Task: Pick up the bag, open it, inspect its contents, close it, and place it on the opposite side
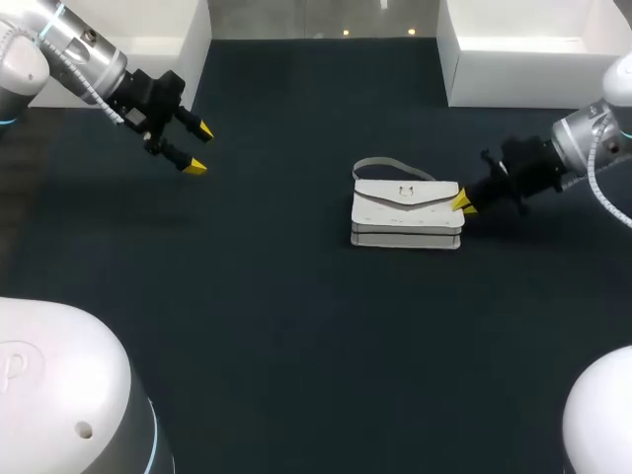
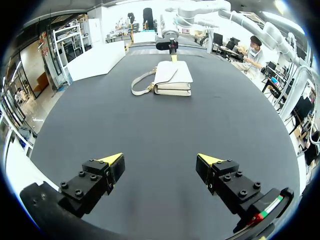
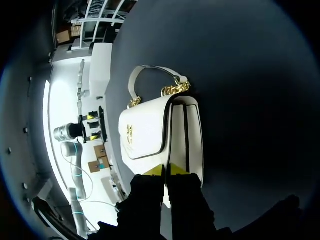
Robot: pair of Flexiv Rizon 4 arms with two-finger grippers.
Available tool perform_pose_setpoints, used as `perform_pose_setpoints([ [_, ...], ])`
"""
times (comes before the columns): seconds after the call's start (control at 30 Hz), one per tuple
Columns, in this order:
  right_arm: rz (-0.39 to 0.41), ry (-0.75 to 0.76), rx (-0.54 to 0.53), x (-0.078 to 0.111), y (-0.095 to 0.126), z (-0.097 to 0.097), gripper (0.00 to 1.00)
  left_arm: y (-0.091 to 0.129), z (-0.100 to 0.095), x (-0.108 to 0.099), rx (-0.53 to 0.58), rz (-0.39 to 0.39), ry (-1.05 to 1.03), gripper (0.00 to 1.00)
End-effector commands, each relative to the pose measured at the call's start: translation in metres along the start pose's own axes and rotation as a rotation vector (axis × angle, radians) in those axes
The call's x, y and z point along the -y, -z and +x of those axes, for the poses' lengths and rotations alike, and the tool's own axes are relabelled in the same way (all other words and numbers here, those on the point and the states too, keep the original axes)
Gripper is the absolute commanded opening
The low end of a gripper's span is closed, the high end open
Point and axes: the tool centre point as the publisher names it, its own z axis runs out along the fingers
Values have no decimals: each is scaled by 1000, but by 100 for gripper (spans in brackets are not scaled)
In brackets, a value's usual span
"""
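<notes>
Right claw (image 1: 462, 204), tips drawn together, touches the right end of the white handbag (image 1: 405, 212), which lies mid-worktop, right of centre. Whether it pinches the flap is unclear; if not, it may just shove the bag left. Left claw (image 1: 199, 148) hangs open, well apart at far left. The worktop (image 1: 296, 346) gives open room left and near, with white bins (image 1: 533, 59) at the far edge.

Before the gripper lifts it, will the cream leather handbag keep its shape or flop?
Probably it keeps shape: the cream leather handbag lies boxy, with straight edges. Its curved strap and gold chain lie slack, so they would likely dangle. Its smooth flap may slip.
</notes>
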Motion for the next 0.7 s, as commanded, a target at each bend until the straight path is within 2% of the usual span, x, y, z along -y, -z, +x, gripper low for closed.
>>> perform_pose_setpoints([
  [0.03, -46, 5, 9, 4, -11, 12, 0, -1, -1, -1, -1, 4, -1, 100],
  [0.57, -56, 0, 17, 2, -12, 13, 0, -1, -1, -1, -1, 4, -1, 100],
  [0.7, -66, 35, -18, -3, -26, 28, 0, -1, -1, -1, -1, 4, -1, 100],
])
